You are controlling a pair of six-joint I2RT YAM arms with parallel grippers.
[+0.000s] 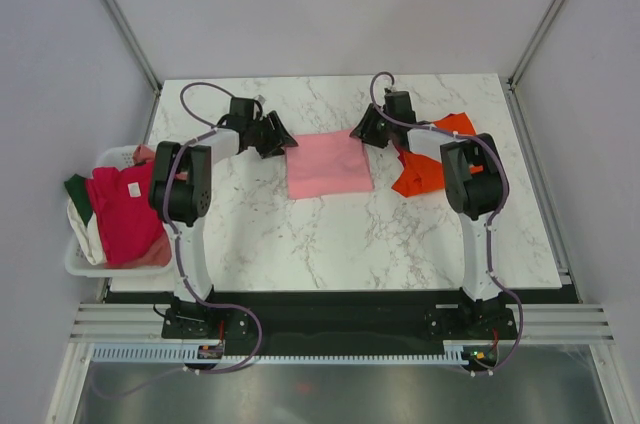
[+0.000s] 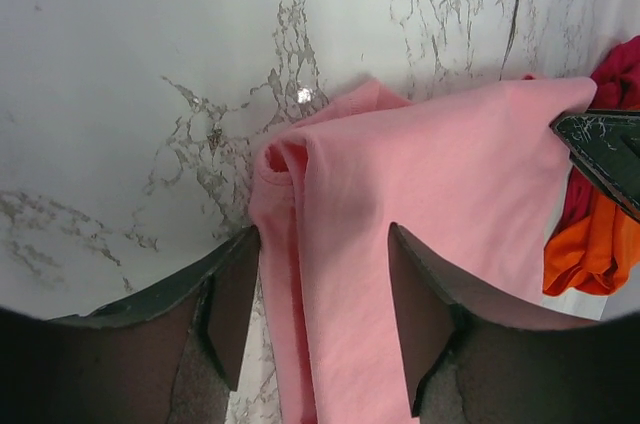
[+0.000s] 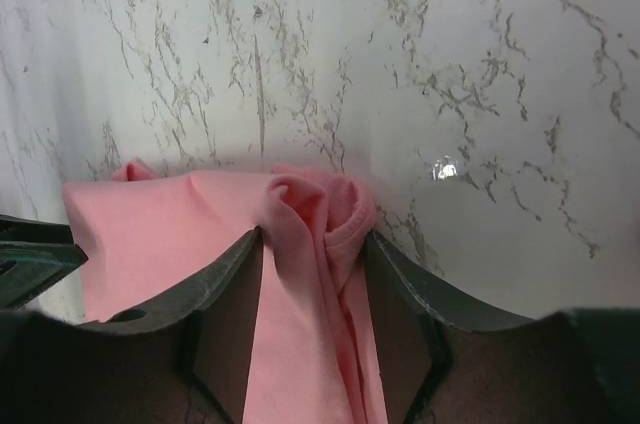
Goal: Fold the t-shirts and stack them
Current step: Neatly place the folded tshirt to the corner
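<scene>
A light pink t-shirt (image 1: 328, 166) lies folded in a rough square at the table's middle. My left gripper (image 1: 275, 134) is at its far left corner. In the left wrist view the jaws stand apart astride the pink cloth (image 2: 330, 244), whose rolled edge touches one finger (image 2: 230, 294). My right gripper (image 1: 368, 129) is at the far right corner. Its jaws stand open astride a bunched fold of the pink shirt (image 3: 315, 234). A bright orange t-shirt (image 1: 425, 169) lies crumpled under the right arm. Crimson (image 1: 128, 209), dark green (image 1: 76, 189) and cream (image 1: 92, 239) shirts fill the basket.
A white plastic basket (image 1: 110, 157) stands at the table's left edge, beside the left arm. The orange shirt and a bit of red cloth show at the right edge of the left wrist view (image 2: 590, 244). Bare marble (image 1: 350, 244) lies in front of the pink shirt.
</scene>
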